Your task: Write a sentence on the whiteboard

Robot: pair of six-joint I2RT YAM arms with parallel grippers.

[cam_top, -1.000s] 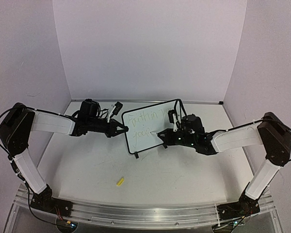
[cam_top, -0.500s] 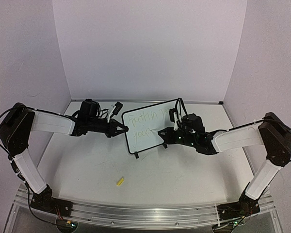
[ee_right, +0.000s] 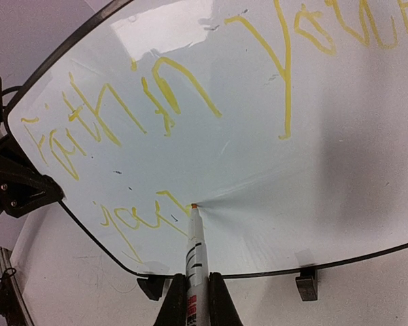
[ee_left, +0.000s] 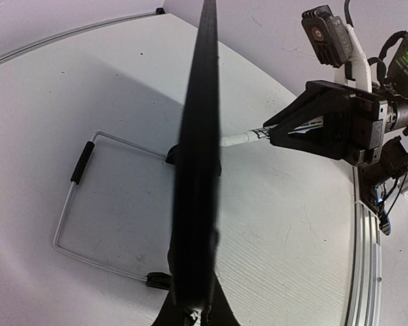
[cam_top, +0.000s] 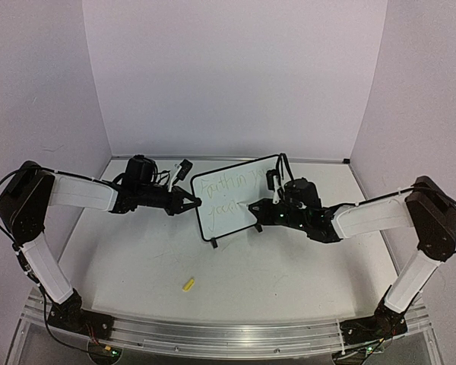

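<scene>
Plain pale lilac walls [cam_top: 235, 76] enclose a white table [cam_top: 251, 274] under soft, even light.

Soft, even light; faint shadows; glare patch on the whiteboard [ee_right: 245, 156]; fisheye bowing and close-up blur in wrist views

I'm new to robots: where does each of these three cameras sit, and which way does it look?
Top external: fixed high behind the arm bases, looking down on the table; both whole arms show, left gripper and right gripper meeting at the whiteboard.
Left wrist: on the left arm, sighting along the board's dark edge toward the right gripper's marker; own fingertips at bottom.
Right wrist: on the right arm, facing the sentence; own fingers hold the marker.
Shared: both wrist views show the marker at the board.
</scene>
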